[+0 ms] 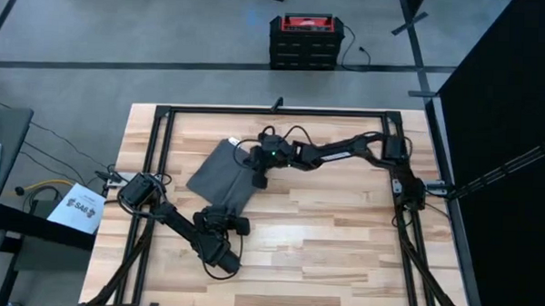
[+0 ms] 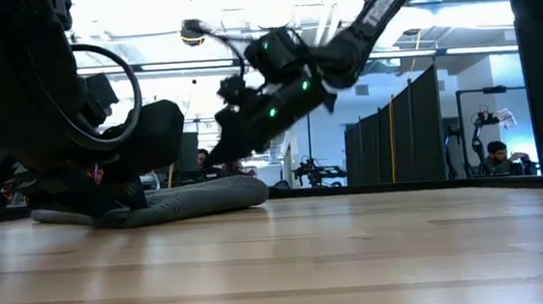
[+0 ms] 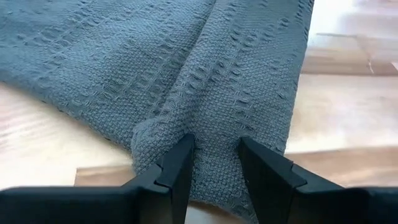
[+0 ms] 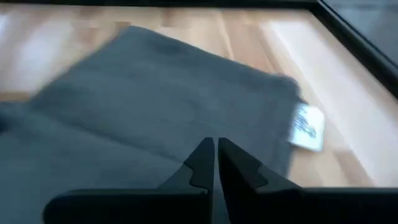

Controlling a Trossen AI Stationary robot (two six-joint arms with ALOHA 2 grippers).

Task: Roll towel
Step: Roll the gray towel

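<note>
The dark grey towel (image 1: 219,174) lies askew on the wooden table, left of centre, and shows as a low mound in the low view (image 2: 193,199). Its small white tag (image 4: 306,128) sticks out at one edge. My left gripper (image 1: 218,215) is at the towel's near end, partly open over the cloth (image 3: 216,163). My right gripper (image 1: 257,173) hovers at the towel's right edge, fingers shut (image 4: 216,152) with nothing seen between them. Whether it touches the cloth I cannot tell. My left gripper has its two fingers apart over a raised fold (image 3: 214,140) at the towel's near end. The fingers come in low from the table's near side and lie along the fold. The rest of the towel lies flat on the table beyond them.
A black frame (image 1: 274,111) runs around the work area. A red and black box (image 1: 304,40) stands on the floor beyond the far edge. Bare wood (image 1: 342,237) lies to the right of the towel and nearer than it.
</note>
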